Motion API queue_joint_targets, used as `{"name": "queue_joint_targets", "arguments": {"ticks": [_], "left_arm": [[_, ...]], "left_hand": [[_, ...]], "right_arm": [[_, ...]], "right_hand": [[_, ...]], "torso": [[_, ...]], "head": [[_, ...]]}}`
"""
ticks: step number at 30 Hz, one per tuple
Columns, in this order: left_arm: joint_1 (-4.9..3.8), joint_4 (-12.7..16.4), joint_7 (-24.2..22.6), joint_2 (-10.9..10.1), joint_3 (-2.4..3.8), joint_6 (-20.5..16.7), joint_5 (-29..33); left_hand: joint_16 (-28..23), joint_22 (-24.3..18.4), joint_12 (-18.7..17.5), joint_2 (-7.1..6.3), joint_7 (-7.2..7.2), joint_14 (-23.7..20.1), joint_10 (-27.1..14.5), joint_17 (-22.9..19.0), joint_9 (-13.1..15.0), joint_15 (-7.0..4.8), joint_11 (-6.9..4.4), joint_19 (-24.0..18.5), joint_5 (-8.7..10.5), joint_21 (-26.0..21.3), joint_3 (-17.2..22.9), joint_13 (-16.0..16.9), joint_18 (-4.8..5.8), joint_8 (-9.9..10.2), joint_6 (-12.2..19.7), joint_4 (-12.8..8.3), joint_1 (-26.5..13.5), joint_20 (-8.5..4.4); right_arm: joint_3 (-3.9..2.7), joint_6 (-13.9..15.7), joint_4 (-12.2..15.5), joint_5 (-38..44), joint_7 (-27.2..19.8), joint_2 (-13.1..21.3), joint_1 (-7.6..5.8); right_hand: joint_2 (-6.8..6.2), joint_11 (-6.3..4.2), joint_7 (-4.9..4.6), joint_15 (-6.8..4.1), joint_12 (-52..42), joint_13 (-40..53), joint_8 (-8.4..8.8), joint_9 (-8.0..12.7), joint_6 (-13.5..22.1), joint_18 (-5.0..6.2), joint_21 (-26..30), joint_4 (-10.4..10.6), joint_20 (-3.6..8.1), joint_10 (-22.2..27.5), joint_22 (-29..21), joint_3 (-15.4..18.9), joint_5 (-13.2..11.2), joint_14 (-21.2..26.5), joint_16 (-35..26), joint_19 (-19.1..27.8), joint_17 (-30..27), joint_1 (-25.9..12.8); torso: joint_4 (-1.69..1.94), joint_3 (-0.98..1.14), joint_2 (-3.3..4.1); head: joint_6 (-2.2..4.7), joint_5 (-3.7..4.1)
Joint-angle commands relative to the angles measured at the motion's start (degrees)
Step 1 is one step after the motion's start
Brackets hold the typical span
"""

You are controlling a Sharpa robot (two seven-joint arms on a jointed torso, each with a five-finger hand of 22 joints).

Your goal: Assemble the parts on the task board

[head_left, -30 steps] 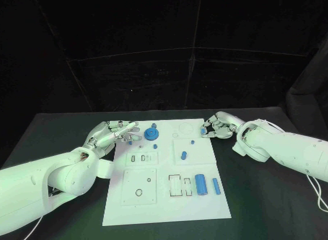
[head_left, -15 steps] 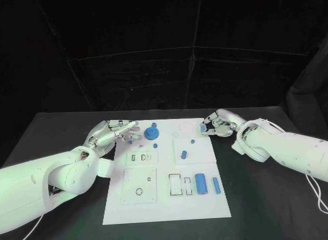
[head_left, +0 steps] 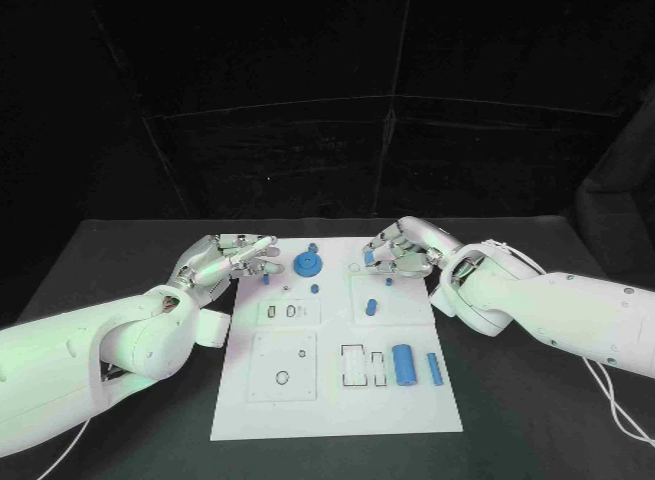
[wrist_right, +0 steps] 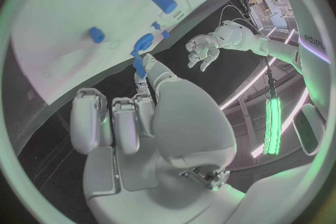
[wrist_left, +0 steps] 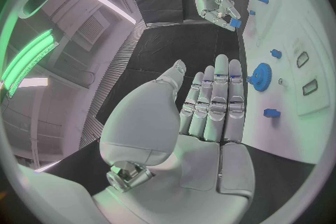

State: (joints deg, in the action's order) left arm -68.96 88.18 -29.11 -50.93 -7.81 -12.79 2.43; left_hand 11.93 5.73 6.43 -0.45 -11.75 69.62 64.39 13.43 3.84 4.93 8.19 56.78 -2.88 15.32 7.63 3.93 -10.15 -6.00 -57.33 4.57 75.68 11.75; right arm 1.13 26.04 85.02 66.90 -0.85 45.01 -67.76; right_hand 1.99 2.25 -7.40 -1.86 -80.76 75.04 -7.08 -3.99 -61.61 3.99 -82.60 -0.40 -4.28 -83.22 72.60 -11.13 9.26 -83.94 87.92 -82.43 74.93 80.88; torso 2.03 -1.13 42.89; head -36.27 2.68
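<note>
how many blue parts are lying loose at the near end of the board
2: a thick blue cylinder and, just to its right, a thinner blue bar, both lying lengthwise at the task board's near right. Further small blue parts sit farther up; some may be hidden by the hands.

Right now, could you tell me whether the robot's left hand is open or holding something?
Open. The left hand holds nothing, its fingers straight and apart from the thumb, beside the task board.

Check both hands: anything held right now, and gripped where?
The right robot hand pinches a small blue part at its fingertips; which end of it cannot be told. The left robot hand holds nothing, fingers straight.
</note>
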Motion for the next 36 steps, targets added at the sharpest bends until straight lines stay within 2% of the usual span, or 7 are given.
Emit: {"name": "queue_joint_targets", "arguments": {"ticks": [1,6,10,15,19,28,36], "left_arm": [[-0.1,-0.2,-0.9,0.1,0.07,0.0,0.9],[-0.14,-0.7,-1.4,0.1,0.08,-0.8,1.4],[-0.23,-1.1,-1.8,0.0,0.08,-1.3,1.6],[-0.41,-1.4,-2.0,0.0,0.08,-1.5,1.7],[-0.48,-1.6,-2.1,0.1,0.08,-1.5,1.7],[-0.52,-1.8,-2.1,0.4,0.09,-1.2,1.7],[-0.52,-2.0,-2.0,0.5,0.09,-1.0,1.7]], "left_hand": [[-0.3,-0.1,-0.4,0.46,0.06,0.2,0.4,0.1,-0.1,0.07,-0.06,0.3,0.08,-0.3,0.0,-0.1,-0.4,0.4,-0.5,-0.4,0.0,-0.11],[-0.3,-0.1,-0.5,0.44,0.06,0.2,0.4,0.1,-0.1,0.08,-0.05,0.3,0.08,-0.4,0.0,-0.1,-0.39,0.4,-0.5,-0.4,-0.1,-0.11],[-0.3,-0.1,-0.5,0.42,0.05,0.2,0.4,0.1,-0.1,0.09,-0.04,0.3,0.09,-0.4,-0.1,-0.1,-0.39,0.4,-0.5,-0.4,-0.1,-0.11],[-0.4,-0.1,-0.6,0.37,0.04,0.2,0.4,0.1,-0.1,0.1,-0.02,0.4,0.09,-0.4,-0.1,-0.1,-0.38,0.5,-0.5,-0.4,-0.2,-0.1],[-0.4,-0.1,-0.6,0.37,0.04,0.2,0.4,0.1,-0.1,0.1,-0.02,0.4,0.09,-0.4,-0.1,-0.1,-0.38,0.5,-0.5,-0.4,-0.2,-0.1],[-0.4,-0.1,-0.6,0.37,0.04,0.2,0.4,0.1,-0.1,0.1,-0.02,0.4,0.09,-0.4,-0.1,-0.1,-0.38,0.5,-0.5,-0.4,-0.2,-0.1],[-0.5,-0.2,-0.6,0.37,0.04,0.2,0.4,0.1,-0.1,0.11,-0.02,0.3,0.09,-0.4,-0.1,-0.1,-0.38,0.5,-0.5,-0.4,-0.3,-0.09]], "right_arm": [[-0.02,0.1,1.2,5.4,7.3,-2.5,-0.14],[0.04,-1.6,1.1,8.1,10.0,-6.4,-0.07],[0.3,-3.1,0.4,9.9,11.6,-9.2,0.12],[0.8,-4.4,-0.5,11.6,12.6,-11.6,0.91],[0.98,-5.6,-1.4,13.8,13.9,-13.4,1.88],[1.04,-6.8,-2.7,16.0,15.2,-15.2,3.5],[1.04,-6.9,-3.1,17.1,15.9,-15.6,4.04]], "right_hand": [[-0.38,-0.4,0.73,-0.39,0.0,4.3,-0.2,-0.1,-1.1,-0.51,-0.1,0.4,0.4,0.2,-0.1,-0.9,0.2,-5.0,0.0,0.0,9.9,-0.5],[-0.52,-0.39,0.7,-0.38,0.1,4.3,-0.14,0.0,-1.0,-0.51,0.0,0.3,0.4,0.2,-0.1,-1.0,0.3,-5.0,0.0,0.0,9.9,-0.7],[-0.63,-0.35,0.66,-0.36,0.0,4.4,-0.06,0.0,-1.0,-0.52,0.0,0.3,0.39,0.1,-0.1,-1.1,0.4,-5.0,0.0,0.0,9.9,-1.0],[-0.92,-0.33,0.65,-0.34,0.1,4.3,0.0,0.0,-1.0,-0.51,0.0,0.4,0.38,0.3,-0.2,-1.3,0.6,-4.9,-0.2,0.0,9.6,-1.5],[-1.26,-0.33,0.64,-0.34,0.2,4.2,0.07,0.0,-1.0,-0.5,0.0,0.3,0.37,0.3,-0.2,-1.3,0.8,-4.9,-0.2,0.0,9.5,-1.8],[-1.43,-0.31,0.61,-0.33,0.2,4.2,0.13,0.0,-1.0,-0.51,0.0,0.3,0.37,0.3,-0.2,-1.4,0.8,-4.9,-0.2,0.0,9.5,-2.0],[-1.55,-0.3,0.6,-0.33,0.2,4.2,0.16,0.0,-0.9,-0.51,0.0,0.3,0.36,0.3,-0.2,-1.4,0.8,-4.9,-0.2,0.0,9.5,-2.2]], "torso": [[0.35,-0.46,-0.69],[0.67,-0.62,-1.03],[0.91,-0.76,-1.24],[1.05,-0.95,-1.26],[0.99,-0.75,-1.17],[1.1,-0.7,-1.11],[1.03,-0.68,-1.18]], "head": [[-0.8,-0.89],[-1.85,-2.15],[-2.38,-2.94],[-2.62,-3.17],[-2.75,-3.38],[-3.25,-3.48],[-3.43,-3.75]]}}
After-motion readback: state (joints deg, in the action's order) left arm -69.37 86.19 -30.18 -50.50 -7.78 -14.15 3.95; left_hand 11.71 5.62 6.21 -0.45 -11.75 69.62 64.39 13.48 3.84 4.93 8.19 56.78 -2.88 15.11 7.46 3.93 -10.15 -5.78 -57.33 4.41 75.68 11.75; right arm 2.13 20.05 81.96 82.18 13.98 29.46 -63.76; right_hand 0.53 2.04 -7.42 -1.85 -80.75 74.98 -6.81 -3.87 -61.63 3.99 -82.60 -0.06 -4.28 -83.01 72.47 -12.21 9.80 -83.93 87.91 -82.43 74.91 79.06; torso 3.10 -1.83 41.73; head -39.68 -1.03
